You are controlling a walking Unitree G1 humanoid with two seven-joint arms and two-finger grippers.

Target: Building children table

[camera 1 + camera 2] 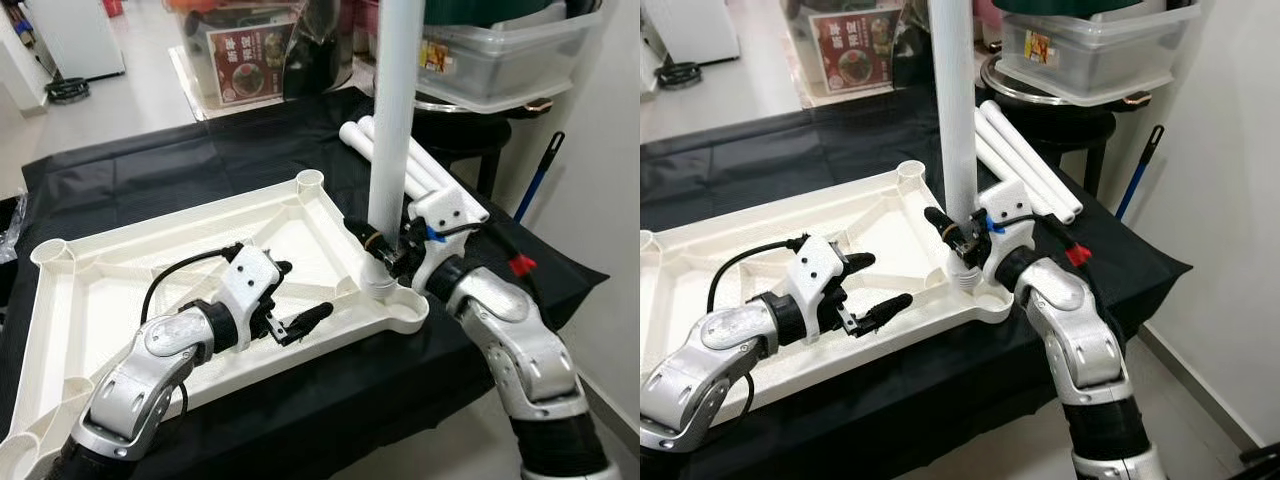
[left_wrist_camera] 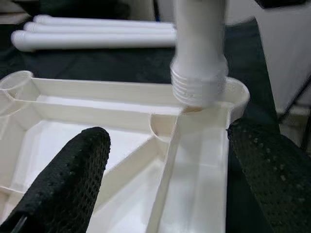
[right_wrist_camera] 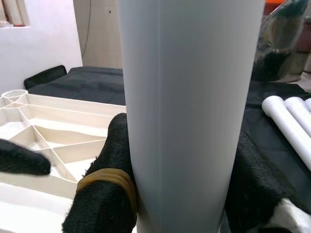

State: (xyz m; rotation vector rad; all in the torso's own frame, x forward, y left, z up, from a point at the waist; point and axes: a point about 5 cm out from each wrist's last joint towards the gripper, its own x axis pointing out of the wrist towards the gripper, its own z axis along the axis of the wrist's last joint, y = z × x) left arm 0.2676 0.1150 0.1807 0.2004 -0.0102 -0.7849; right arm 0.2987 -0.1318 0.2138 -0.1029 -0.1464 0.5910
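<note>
From the head, I see my right tool [image 1: 388, 243] pinching the white leg [image 1: 392, 120] and holding it upright over the corner socket [image 1: 385, 290] of the upside-down tabletop [image 1: 180, 270]. That tabletop lies on the black table [image 1: 130, 175]. My left tool [image 1: 290, 300] hovers over the tabletop with its fingers spread, holding nothing. Three spare legs [image 1: 420, 170] lie on the table behind.

From my left wrist, I see the threaded end [image 2: 199, 90] of the leg just at the socket, maybe a bit tilted. I cannot tell if it is in yet. If I push or turn it while it leans, I think the threads could catch wrong and jam.

From my right wrist, I see both black fingers [image 3: 109, 179] pressed against the smooth leg. It is slippery plastic, so my grip could slide when I twist. Nothing pins the tabletop down, so I think it could skid on the cloth and knock the leg off the hole.
</note>
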